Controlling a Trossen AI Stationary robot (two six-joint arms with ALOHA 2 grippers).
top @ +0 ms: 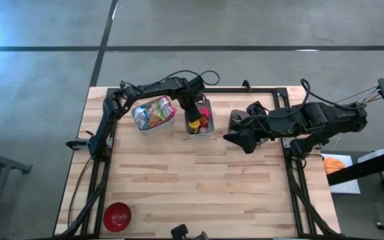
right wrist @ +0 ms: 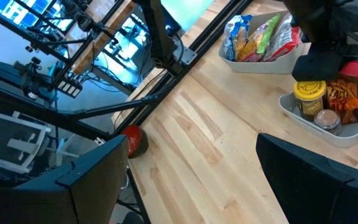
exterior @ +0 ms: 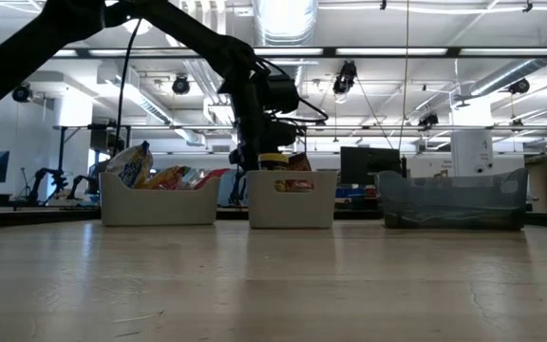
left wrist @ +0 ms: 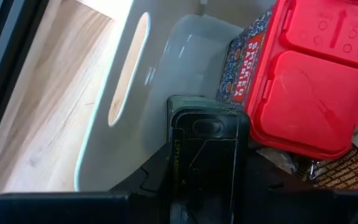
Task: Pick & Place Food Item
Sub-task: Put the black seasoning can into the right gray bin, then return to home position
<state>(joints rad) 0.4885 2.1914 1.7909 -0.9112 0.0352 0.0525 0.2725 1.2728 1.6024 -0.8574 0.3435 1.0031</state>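
Note:
My left gripper (top: 193,120) hangs over the middle white bin (exterior: 292,204), shut on a black box with yellow lettering. A jar stands partly inside the bin, and its top shows above the rim (exterior: 273,160). Beside it in the bin lies a red-lidded container (left wrist: 316,87) among other packets. My right gripper (top: 237,137) waits to the right of the bin, raised above the table. Its fingers are wide apart (right wrist: 191,186) and nothing is between them. My left gripper pinches the black box (left wrist: 204,134) between its two fingers, coming from above and pointing steeply down. The jar is upright in front of the fingers, its lower part inside the bin. The bin wall hides whether its base rests on the bin's floor.
A second white bin (top: 153,115) full of snack bags stands left of the middle one. A grey bin (exterior: 454,199) stands at the right, under my right arm. A red bowl (top: 117,216) sits near the front left corner. Bare wood lies in front of the bins.

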